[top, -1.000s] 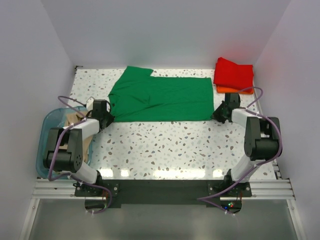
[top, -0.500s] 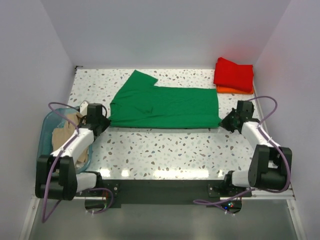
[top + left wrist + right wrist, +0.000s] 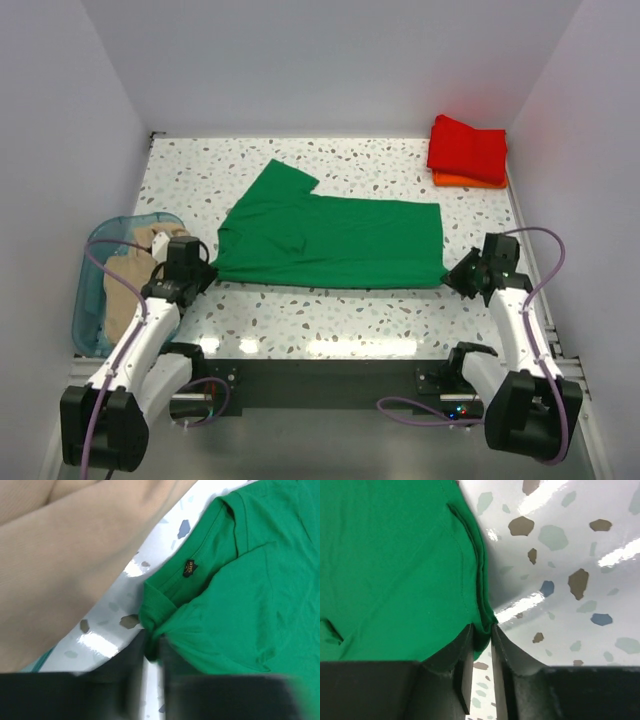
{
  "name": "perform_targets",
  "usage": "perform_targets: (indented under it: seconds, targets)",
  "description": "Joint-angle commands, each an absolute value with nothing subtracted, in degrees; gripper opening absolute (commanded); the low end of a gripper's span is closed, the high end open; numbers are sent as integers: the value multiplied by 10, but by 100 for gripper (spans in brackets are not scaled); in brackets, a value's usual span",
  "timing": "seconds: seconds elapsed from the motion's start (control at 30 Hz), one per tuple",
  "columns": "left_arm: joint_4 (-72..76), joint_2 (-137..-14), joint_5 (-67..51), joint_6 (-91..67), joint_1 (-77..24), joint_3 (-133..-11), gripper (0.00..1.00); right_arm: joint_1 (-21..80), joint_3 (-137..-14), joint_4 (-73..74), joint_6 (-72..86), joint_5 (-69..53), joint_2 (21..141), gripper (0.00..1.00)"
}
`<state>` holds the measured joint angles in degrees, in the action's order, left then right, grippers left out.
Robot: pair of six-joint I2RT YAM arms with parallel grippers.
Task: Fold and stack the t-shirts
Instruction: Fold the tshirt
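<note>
My left gripper point(image 3: 152, 647) is clamped on the near-left corner of the green t-shirt point(image 3: 330, 240). A bunched fold of cloth is pinched between both fingers, close to the collar and its small dark label point(image 3: 189, 568). My left arm runs from its base at the near edge toward the far side. The forearm is low and passes just beside the teal bin point(image 3: 88, 300). The wrist is turned right, toward the shirt.

My right gripper point(image 3: 482, 635) is clamped on the near-right corner of the same shirt, with the hem edge drawn into the narrow gap between the fingers. My right arm reaches from its base toward the far side. The forearm is low over the table point(image 3: 330, 305), and the wrist is turned left.

The green t-shirt lies spread across the middle of the table. One sleeve points far-left, and the near edge spans between my two grippers.

The red t-shirt point(image 3: 468, 148) lies folded at the far right corner on top of the orange t-shirt point(image 3: 465, 181), of which only the near edge shows. The beige t-shirt point(image 3: 65, 555) lies crumpled in the bin at the left.
</note>
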<state>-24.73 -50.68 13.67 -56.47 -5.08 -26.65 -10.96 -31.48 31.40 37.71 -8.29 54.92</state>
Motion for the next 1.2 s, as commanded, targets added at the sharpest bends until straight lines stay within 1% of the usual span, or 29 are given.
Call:
perform_targets:
  seconds: [0.0, 0.03, 0.07, 0.1, 0.13, 0.17, 0.23, 0.27, 0.37, 0.43, 0.47, 0.5, 0.57, 0.6, 0.67, 0.7, 0.77, 0.8, 0.87, 0.9, 0.97, 1.0, 1.1, 1.17]
  targets:
    - [-286, -475, 164, -564, -53, -266, 34, -116, -330, 373, 367, -48, 521, 25]
    - [-293, -469, 165, -558, -53, -271, 42, -116, -337, 374, 364, -47, 520, 39]
    - [-293, -465, 164, -554, -53, -277, 49, -116, -341, 378, 360, -46, 521, 47]
    - [-289, -460, 154, -547, -53, -291, 56, -116, -353, 378, 353, -46, 524, 53]
    - [-266, -458, 144, -536, -53, -298, 58, -116, -360, 375, 346, -49, 526, 59]
    - [-257, -461, 135, -516, -53, -307, 58, -116, -367, 370, 336, -56, 530, 62]
    - [-250, -484, 128, -505, -53, -350, 60, -116, -396, 358, 315, -65, 547, 65]
    - [-224, -496, 120, -481, -54, -364, 60, -116, -406, 351, 304, -73, 554, 67]
    - [-173, -566, 112, -444, -61, -424, 60, -115, -441, 316, 294, -97, 602, 67]
    - [-145, -638, 98, -428, -66, -469, 61, -111, -467, 275, 300, -116, 629, 67]
    - [-113, -663, 91, -407, -69, -486, 61, -109, -476, 263, 301, -122, 664, 67]
    - [-98, -717, 76, -396, -74, -521, 61, -97, -487, 242, 302, -124, 679, 67]
    - [-74, -771, 69, -360, -79, -563, 61, -82, -528, 233, 299, -106, 717, 67]
    - [-69, -823, 69, -347, -83, -606, 61, -67, -542, 223, 295, -100, 755, 67]
    - [-52, -873, 67, -312, -87, -646, 61, -51, -586, 222, 287, -82, 789, 66]
    - [-47, -921, 61, -301, -87, -684, 61, -37, -598, 219, 282, -74, 822, 66]
    - [-38, -969, 61, -274, -88, -741, 61, -25, -634, 216, 276, -53, 853, 66]
    - [-33, -1014, 50, -266, -88, -758, 61, -19, -650, 202, 275, -53, 878, 66]
    - [-17, -1060, 41, -240, -89, -794, 61, -17, -664, 190, 277, -55, 903, 65]
    - [-17, -1104, 33, -232, -89, -834, 61, -14, -677, 179, 277, -57, 925, 65]
    - [-16, -1151, 21, -212, -89, -876, 61, -13, -689, 170, 278, -59, 943, 65]
    - [-16, -1195, 5, -206, -89, -917, 61, -12, -697, 157, 278, -63, 953, 64]
    - [-24, -1276, -18, -184, -89, -998, 61, -12, -708, 141, 275, -59, 979, 64]
    - [-18, -1309, -28, -175, -90, -1039, 61, -12, -712, 130, 274, -65, 991, 64]
